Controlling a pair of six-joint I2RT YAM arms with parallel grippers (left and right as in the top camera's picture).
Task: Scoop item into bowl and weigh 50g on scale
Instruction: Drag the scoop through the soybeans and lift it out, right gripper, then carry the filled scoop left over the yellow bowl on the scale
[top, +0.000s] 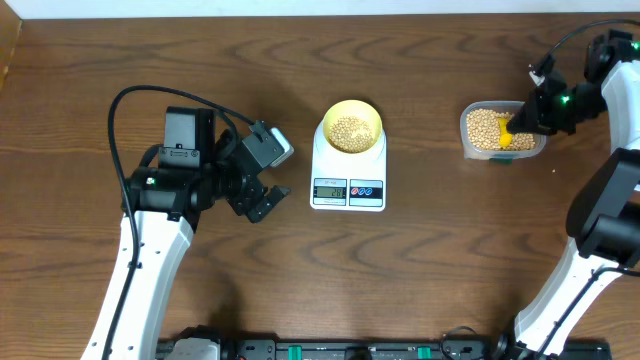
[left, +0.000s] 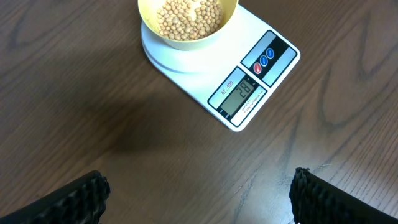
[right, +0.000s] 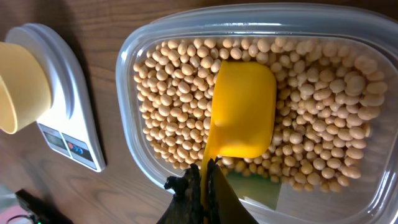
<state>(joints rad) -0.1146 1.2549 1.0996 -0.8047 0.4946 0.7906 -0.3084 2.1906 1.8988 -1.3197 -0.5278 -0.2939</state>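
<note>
- Two arms are in view. The right gripper (right: 202, 182) is clenched on the handle of a yellow scoop (right: 242, 112). The left gripper (top: 263, 197) is spread wide with nothing between its jaws.
- Most of the beans (right: 168, 93) sit in a clear tub (right: 134, 56) on the right side of the table (top: 120, 60). A smaller portion already lies in the bowl (top: 351, 128), which stands on the scale (top: 348, 190).
- Key relation: the scoop head rests on the bean pile inside the tub. The scoop's long axis runs from the right jaws straight out across the tub.
- The bowl lies to the left of the tub, apart from it, with bare table between them. A loaded scoop would have to travel that way.
- The right arm is at the tub. The left arm is nearer the scale but touches nothing.
- Right wrist view: shows the grip on the handle and the head against the beans. I cannot tell whether the head faces up or down.
- Left wrist view: shows the scale's display (left: 239, 96) lit, with tilted digits that read about 28. Overhead gives less.
- Judgement: weighing is part done, and another scoop load is being taken.
</note>
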